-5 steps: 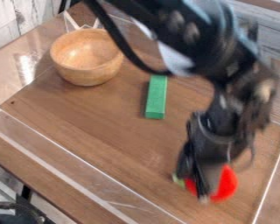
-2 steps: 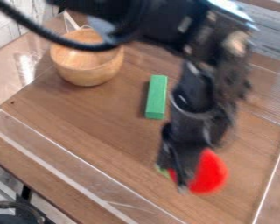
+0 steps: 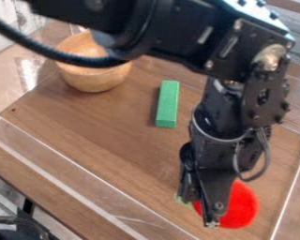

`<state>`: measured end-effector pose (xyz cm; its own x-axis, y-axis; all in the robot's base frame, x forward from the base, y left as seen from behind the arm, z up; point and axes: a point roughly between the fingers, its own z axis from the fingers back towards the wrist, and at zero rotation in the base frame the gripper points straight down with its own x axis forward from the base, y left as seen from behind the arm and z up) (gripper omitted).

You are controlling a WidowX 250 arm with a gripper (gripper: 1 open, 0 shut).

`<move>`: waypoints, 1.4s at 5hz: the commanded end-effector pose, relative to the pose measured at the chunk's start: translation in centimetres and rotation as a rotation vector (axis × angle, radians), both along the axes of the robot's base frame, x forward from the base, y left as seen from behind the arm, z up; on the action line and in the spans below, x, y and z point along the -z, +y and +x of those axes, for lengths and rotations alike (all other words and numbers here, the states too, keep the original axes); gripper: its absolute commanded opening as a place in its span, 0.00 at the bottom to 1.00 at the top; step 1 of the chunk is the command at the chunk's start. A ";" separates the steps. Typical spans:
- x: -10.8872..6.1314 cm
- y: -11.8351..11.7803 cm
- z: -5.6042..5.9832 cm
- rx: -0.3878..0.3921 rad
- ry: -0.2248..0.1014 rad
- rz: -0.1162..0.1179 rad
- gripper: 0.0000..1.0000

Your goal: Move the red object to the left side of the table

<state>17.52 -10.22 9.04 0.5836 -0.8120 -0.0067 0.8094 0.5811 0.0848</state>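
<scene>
The red object (image 3: pixel 243 204), a small round bright-red toy fruit, sits low at the front right of the table (image 3: pixel 90 131). My gripper (image 3: pixel 205 204) points straight down just in front and left of it, and its dark fingers cover the fruit's left side. How wide the jaws stand, and whether they still hold the fruit, is hidden behind the black wrist. The big black arm fills the upper middle of the camera view.
A green rectangular block (image 3: pixel 168 102) lies at mid-table just left of the arm. A wooden bowl (image 3: pixel 93 61) stands at the back left. A glossy clear plastic border (image 3: pixel 65 178) runs along the table's front and left edges.
The arm was blurred with motion and is now sharp. The gripper and the red fruit have shifted slightly toward the front edge, and the wrist now stands more upright over the fruit.
</scene>
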 end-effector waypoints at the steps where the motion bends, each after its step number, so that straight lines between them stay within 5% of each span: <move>1: -0.3 0.9 0.0 -0.019 -0.016 -0.023 0.00; 2: 0.3 1.6 0.3 -0.022 -0.017 -0.043 1.00; 3: 0.1 0.7 1.6 0.029 -0.012 -0.056 0.00; 4: -0.2 -0.1 2.9 0.101 -0.004 -0.072 0.00; 5: 0.7 -0.2 3.4 0.160 -0.004 -0.097 1.00; 7: 2.9 3.5 2.0 0.159 -0.006 -0.123 1.00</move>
